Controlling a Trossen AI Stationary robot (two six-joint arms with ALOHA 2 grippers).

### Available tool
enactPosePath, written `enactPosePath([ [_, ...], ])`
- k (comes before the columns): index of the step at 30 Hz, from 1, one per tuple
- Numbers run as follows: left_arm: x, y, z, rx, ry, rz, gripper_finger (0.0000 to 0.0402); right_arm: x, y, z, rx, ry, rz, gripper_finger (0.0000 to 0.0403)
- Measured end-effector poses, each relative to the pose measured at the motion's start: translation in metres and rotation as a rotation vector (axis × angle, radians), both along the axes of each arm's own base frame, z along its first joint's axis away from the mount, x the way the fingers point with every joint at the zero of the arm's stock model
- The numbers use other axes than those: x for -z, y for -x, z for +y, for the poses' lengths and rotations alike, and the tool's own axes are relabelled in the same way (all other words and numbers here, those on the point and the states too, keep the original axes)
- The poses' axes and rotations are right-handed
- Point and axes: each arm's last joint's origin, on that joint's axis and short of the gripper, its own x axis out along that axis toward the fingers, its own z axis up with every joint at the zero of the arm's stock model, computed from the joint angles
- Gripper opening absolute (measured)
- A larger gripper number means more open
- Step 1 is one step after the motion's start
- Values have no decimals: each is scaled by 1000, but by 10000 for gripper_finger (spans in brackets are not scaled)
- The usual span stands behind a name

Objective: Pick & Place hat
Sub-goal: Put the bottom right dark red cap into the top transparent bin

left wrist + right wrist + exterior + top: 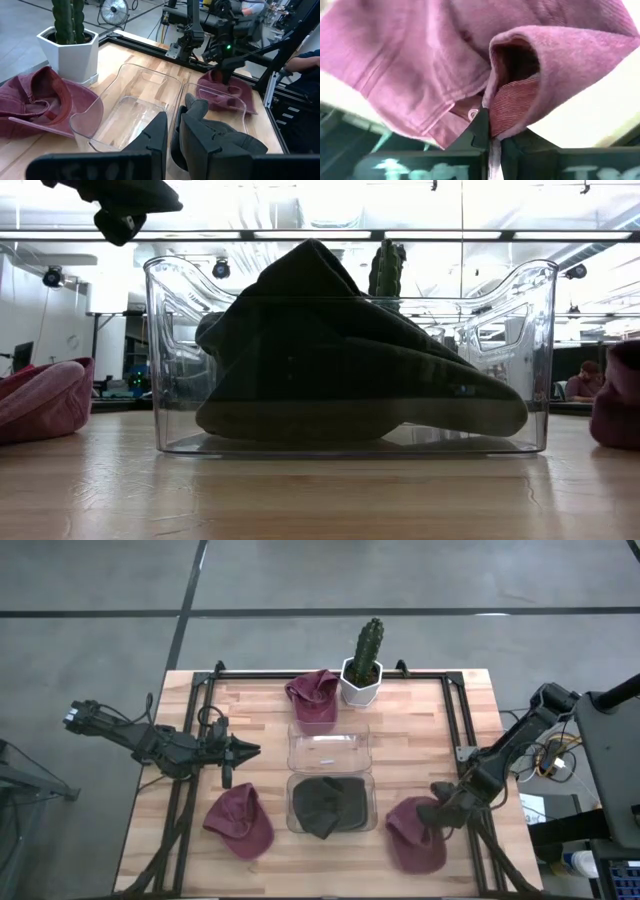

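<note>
Three maroon hats lie on the table: one at the far middle (312, 695), one near left (240, 822), one near right (415, 832). A dark olive hat (328, 805) sits in the nearer clear bin (296, 825), filling it in the low view (340, 360). The farther clear bin (328, 748) holds nothing. My right gripper (440, 812) is shut on the near-right maroon hat (420, 65). My left gripper (250, 751) hovers left of the bins, slightly open and touching nothing, its fingers (159, 135) pointing toward the bins. My right gripper pinches the near-right maroon hat at its rim (512, 107), where the ribbed inner band folds over, between its two fingers (481, 127). It comes slanting down from the table's right side. The hat's crown (412, 845) rests on the table.
A cactus in a white pot (362, 665) stands at the far edge beside the far hat. Black rails (460, 730) frame the table top. Bare wood lies between the left rail and the farther bin. A person (300, 65) shows beyond the table's right side.
</note>
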Motion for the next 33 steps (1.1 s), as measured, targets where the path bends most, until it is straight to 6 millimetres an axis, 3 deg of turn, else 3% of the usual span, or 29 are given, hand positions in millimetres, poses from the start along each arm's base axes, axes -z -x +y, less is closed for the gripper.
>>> enactPosePath([
  [6,0,0,0,0,0,0,48,-45,-8,7,-91,-30,-137,10],
  [14,0,0,0,0,0,0,48,-126,-2,3,-299,-16,-257,11],
  [22,0,0,0,0,1,-1,48,-192,-3,-22,-468,232,-399,11],
  [27,0,0,0,0,1,-1,48,-218,-24,-43,-564,384,-459,12],
  [33,-2,0,0,0,7,-17,48,-243,-69,-81,-673,614,-545,12],
])
